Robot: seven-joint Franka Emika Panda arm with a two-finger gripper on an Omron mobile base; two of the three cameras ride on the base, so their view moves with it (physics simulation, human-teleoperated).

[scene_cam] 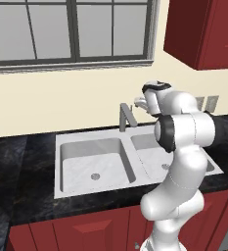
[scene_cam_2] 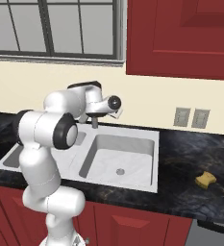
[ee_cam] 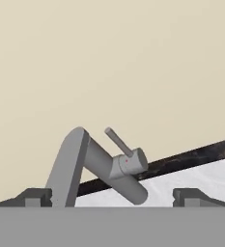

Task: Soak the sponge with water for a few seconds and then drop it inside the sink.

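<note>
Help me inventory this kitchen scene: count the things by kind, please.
Sink basins: 2
Taps: 1
Sponges: 1
Wall outlets: 2
Total: 6

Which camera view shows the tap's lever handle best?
The hand view: the tap sits close and unblocked, its lever sticking out clearly. The left base view shows the tap small, without a clear lever. In the right base view the arm mostly hides it.

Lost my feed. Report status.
Hand open, empty, facing tap. Sponge on counter right of sink. No water running. Nothing blocking.
</note>
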